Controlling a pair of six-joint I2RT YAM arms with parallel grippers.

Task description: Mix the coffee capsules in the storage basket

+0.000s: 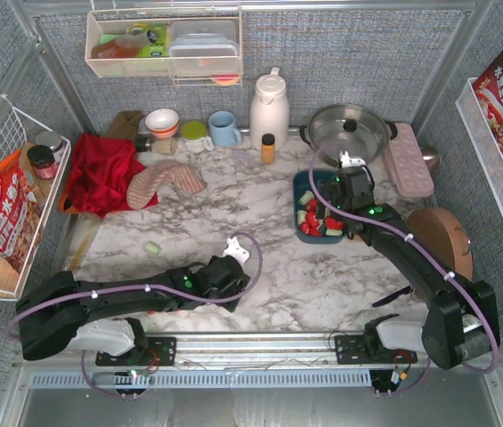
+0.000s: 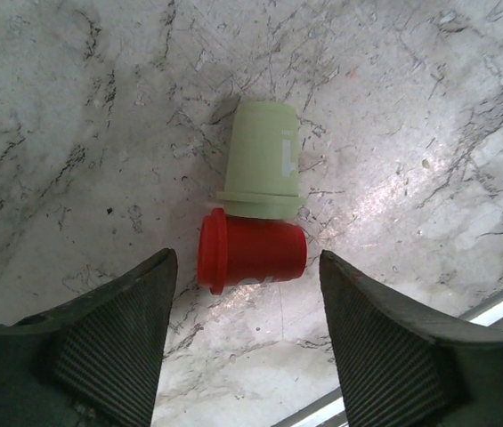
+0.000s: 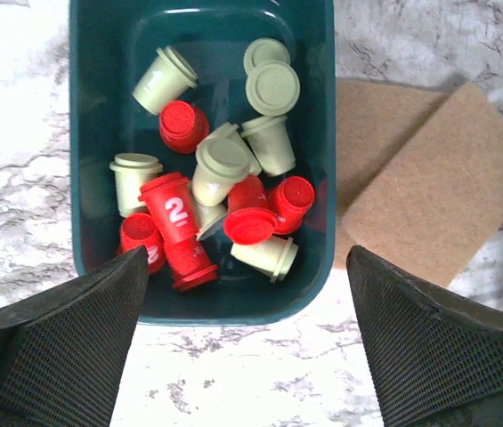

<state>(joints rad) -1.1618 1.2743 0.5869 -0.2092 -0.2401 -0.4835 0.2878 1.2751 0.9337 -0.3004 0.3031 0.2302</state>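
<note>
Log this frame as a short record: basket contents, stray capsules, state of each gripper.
basket: storage basket holds red and mint coffee capsules, jumbled together
strays: red capsule and mint capsule lying on the marble table, touching; a lone mint capsule lies apart, further left
left gripper: open, empty, straddling the red capsule
right gripper: open, empty, above the basket's near end

black arms [image 1: 100, 307], purple cables [image 1: 258, 260], ribbed fingers [image 2: 113, 347], perhaps green leds.

Coffee capsules [image 3: 220, 165] heaped in storage basket [image 3: 104, 53], right on table [image 1: 278, 182] (stray capsules [image 2: 251, 253] touching, front centre).
</note>
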